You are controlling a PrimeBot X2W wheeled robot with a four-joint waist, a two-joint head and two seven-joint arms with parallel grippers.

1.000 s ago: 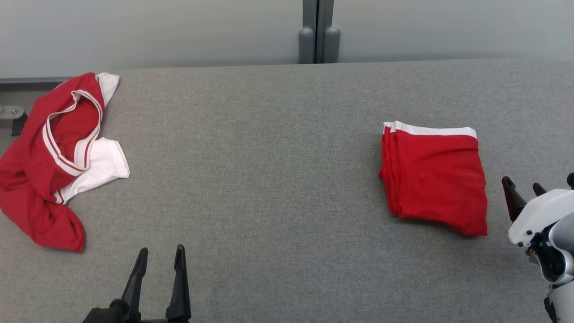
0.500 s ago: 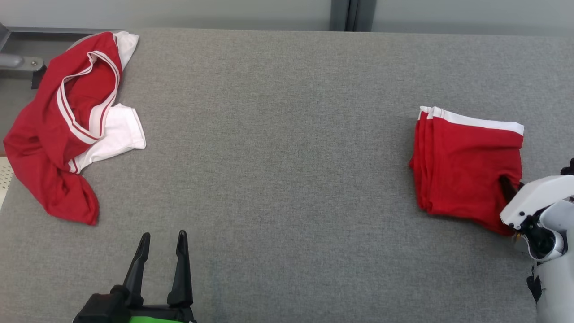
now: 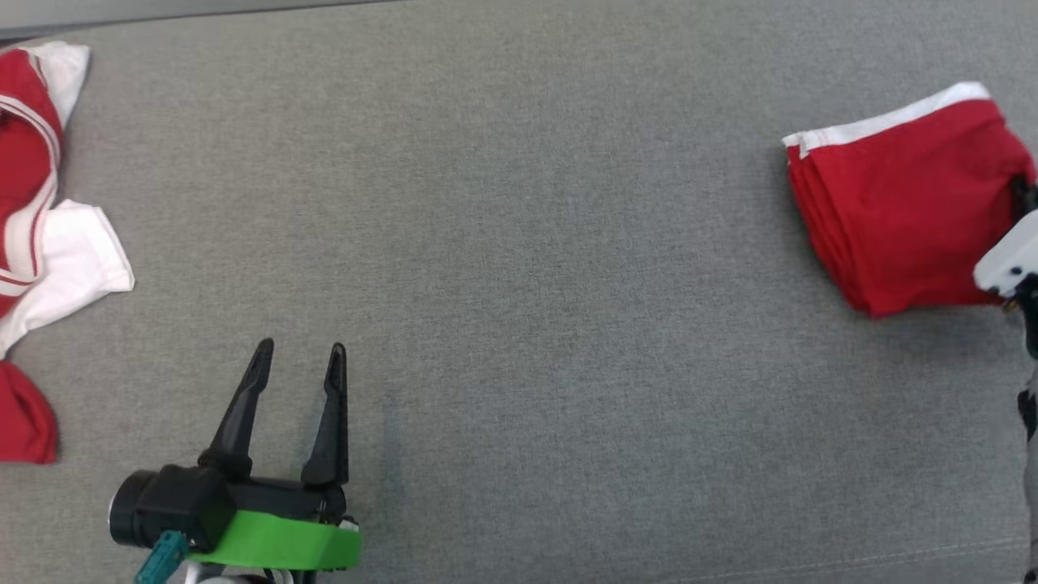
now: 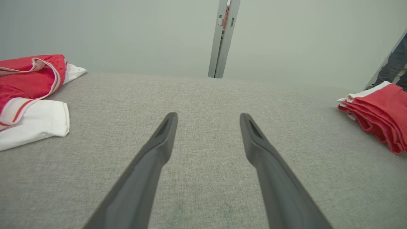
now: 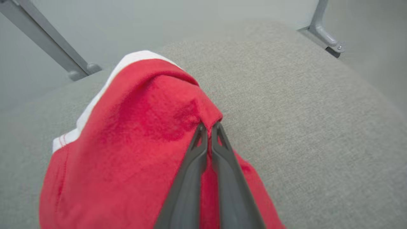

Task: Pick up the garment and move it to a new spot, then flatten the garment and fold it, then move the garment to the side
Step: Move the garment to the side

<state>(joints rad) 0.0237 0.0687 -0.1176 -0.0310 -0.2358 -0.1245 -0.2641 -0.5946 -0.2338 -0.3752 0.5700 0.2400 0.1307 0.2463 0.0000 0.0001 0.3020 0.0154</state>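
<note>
right tool (image 5: 209, 127): pinched tight on the red cloth at the near right side of the folded garment (image 3: 900, 203). The fabric peaks up right at the tips.
left tool (image 3: 301, 347): spread wide with nothing in it, hanging over bare bench (image 3: 519, 243) near the front edge, left of middle.
where the garment is: a neat red stack with a white band along the far side, over by the bench's right edge.
worry 1: looks to me like the pinch has only the top layer or two. If so, pulling sideways would peel the stack open and wreck the fold.
worry 2: the bench cover looks grippy, so a low drag could leave the bottom layers behind and skew the pile.
worry 3: it's a thin bite right on an edge, so I guess a quick move could let it slip out.
worry 4: it's already close to the right edge, so going much further could tip part of it over.
containers: nothing like a box or basket here. The folded garment and the crumpled garment (image 3: 73, 259) at the left edge both lie straight on the bench.
</note>
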